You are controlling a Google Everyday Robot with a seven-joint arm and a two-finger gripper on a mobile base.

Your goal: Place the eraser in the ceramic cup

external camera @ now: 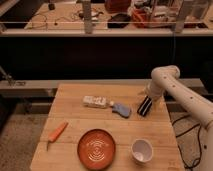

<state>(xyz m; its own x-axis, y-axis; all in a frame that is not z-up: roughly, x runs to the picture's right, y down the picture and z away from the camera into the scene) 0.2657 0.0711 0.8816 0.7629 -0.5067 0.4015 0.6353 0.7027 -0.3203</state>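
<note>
The eraser, a small black oblong block with a thin pale stripe, is at the right side of the wooden table. My gripper is at the end of the white arm, directly over the eraser's upper end but still some way above it. The ceramic cup, small, round and white, stands upright near the table's front right corner, well in front of the eraser and the gripper.
A blue-grey lumpy object lies just left of the eraser, with a white flat packet further left. An orange ridged plate sits left of the cup. An orange stick-like object lies at the front left. A cluttered bench stands behind.
</note>
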